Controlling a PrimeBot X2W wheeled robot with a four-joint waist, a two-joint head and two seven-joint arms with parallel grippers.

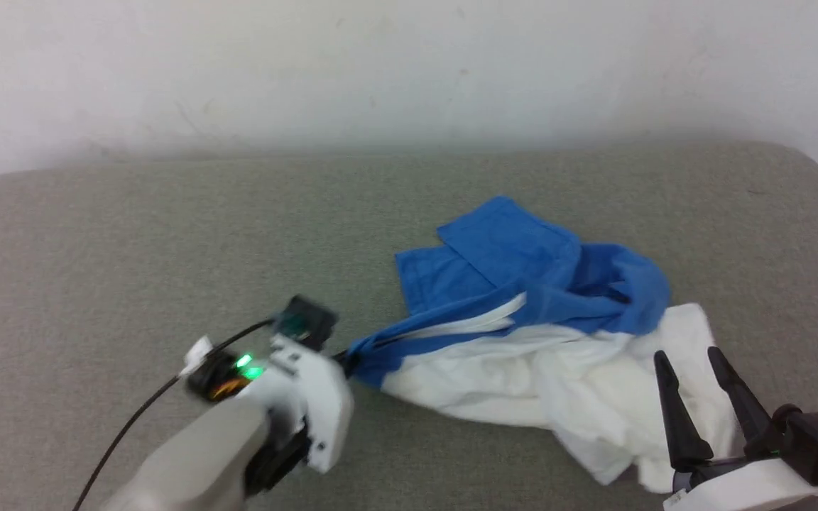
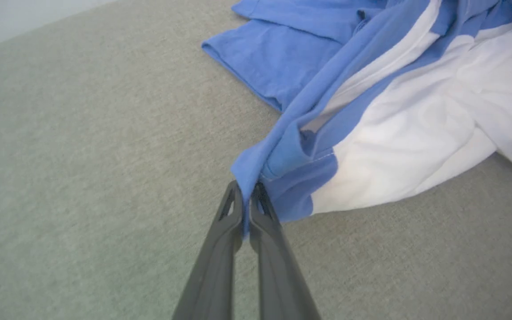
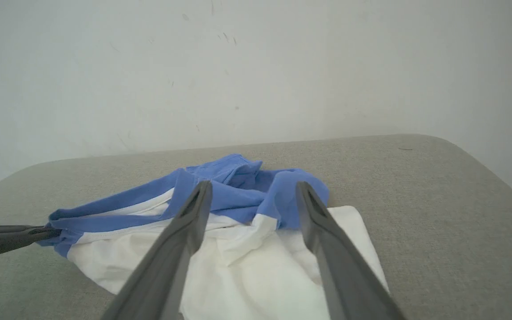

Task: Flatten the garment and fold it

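The garment (image 1: 537,341) lies crumpled on the grey-green cushion, blue sleeves bunched at the back and white body toward the front right. My left gripper (image 1: 344,362) is shut on a blue corner of the garment (image 2: 282,151) at its left end, and the cloth stretches away from the pinched fingertips (image 2: 234,200). My right gripper (image 1: 693,365) stands open over the white lower right part of the garment (image 3: 256,262), its fingers (image 3: 194,213) spread apart with nothing between them.
The cushion (image 1: 132,248) runs wide to the left and behind the shirt, with a rounded far right corner (image 3: 460,151). A pale wall (image 1: 409,71) rises behind it. A black cable (image 1: 139,411) trails from my left wrist.
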